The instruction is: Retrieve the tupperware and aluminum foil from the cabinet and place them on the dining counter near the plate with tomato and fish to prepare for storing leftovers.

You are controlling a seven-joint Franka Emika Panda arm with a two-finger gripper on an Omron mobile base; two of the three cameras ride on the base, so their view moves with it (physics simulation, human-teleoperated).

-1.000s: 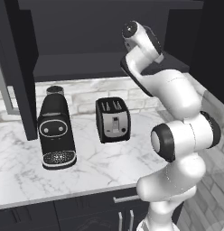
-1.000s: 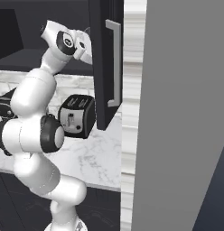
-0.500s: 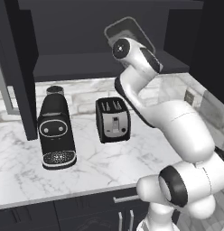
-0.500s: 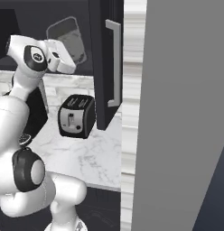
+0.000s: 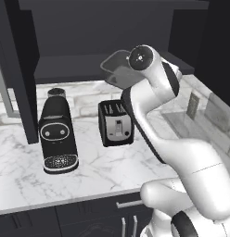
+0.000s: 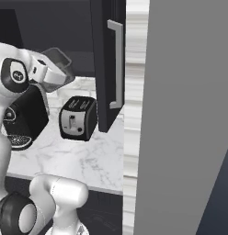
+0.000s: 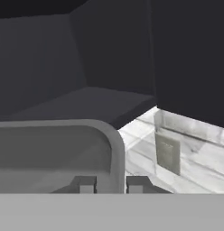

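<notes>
Pulled back and lower since a second ago, arm now has the tupperware clear of the cabinet shelf.

Biggest worry is that open cabinet door edge: a wide swing toward the dining counter could knock the tub against it. Below sit the toaster and coffee machine on the kitchen counter, bad landing spots. Fingers pinch just the thin rim wall, one inside and one outside, so the tub could pivot or slip.
</notes>
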